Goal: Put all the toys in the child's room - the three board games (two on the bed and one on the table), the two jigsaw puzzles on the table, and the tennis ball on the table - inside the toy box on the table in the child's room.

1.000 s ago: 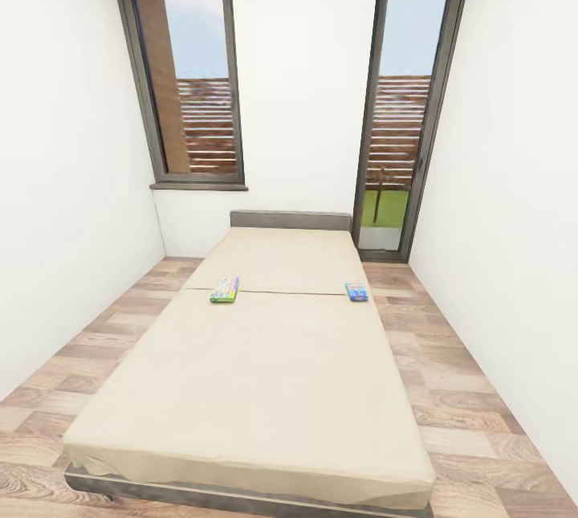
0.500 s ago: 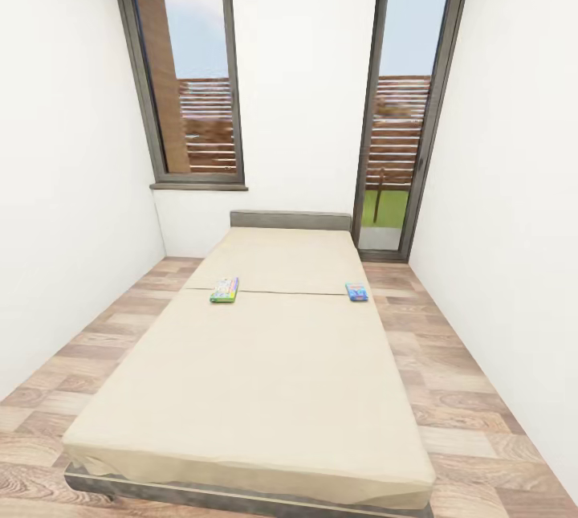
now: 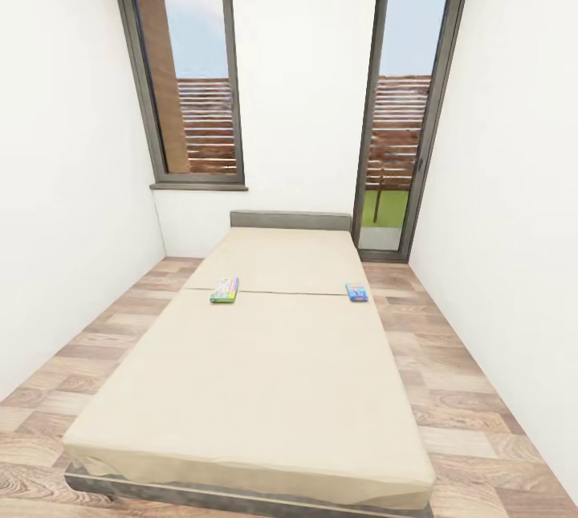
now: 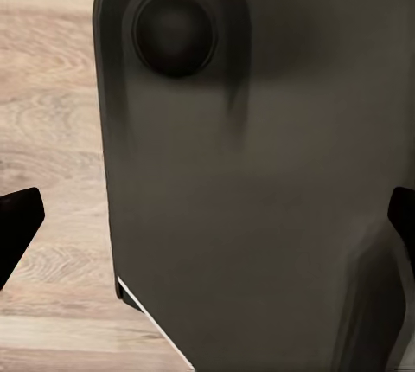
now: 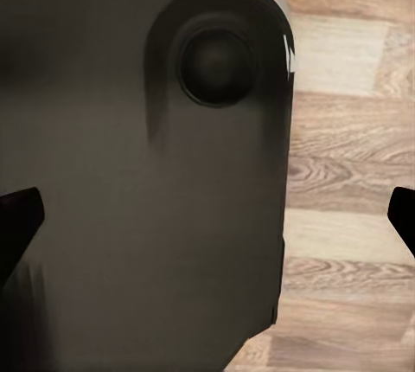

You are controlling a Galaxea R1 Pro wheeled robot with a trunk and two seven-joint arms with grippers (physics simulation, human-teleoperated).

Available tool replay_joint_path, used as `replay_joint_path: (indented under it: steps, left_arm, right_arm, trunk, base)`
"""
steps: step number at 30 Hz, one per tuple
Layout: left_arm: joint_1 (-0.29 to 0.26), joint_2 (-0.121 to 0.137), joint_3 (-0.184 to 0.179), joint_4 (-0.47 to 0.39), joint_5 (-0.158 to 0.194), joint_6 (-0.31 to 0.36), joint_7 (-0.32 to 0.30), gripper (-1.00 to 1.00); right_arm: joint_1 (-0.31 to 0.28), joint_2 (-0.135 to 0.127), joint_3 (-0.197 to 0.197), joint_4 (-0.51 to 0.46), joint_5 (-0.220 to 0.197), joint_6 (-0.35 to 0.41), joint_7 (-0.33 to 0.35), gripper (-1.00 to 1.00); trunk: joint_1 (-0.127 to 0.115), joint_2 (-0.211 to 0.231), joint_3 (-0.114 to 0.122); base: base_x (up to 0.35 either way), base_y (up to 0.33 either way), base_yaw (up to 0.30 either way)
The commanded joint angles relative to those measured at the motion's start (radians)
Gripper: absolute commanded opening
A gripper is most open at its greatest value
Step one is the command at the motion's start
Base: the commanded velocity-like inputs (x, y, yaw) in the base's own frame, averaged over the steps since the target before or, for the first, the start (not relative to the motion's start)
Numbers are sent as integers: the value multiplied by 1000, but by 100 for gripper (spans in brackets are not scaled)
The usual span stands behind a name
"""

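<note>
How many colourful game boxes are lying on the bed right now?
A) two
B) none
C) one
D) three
A: the head view shows two on the beige bed, a green-edged box near its left edge and a smaller blue box near its right edge, both beside the seam across the cover.

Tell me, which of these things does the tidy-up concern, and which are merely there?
Part of the job:
- green-edged flat game box, on the beige bed
- smaller blue flat game box, also on it
- large beige-covered bed

Merely there:
- tall dark-framed windows
- wood-plank floor
- white walls
</note>
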Motion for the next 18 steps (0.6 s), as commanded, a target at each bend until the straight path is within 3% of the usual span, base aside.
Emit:
replay_joint_path:
  steps: [1,9,18]
  left_arm:
    - [0,0,1,0,0,-1,0,100]
    - [0,6,1,-8,2,0,0,100]
    - [-1,11,0,-104,0,14,-6,100]
  right_arm:
    - [0,0,0,0,0,-3,0,100]
    - [0,7,-4,0,-4,-5,1,100]
    - [1,12,-11,-13,-11,-35,4,100]
  trunk:
    - [-4,7,2]
    - [-35,63,27]
    - [-69,126,56]
  base:
    - [0,0,0]
    - [0,0,0]
    - [0,0,0]
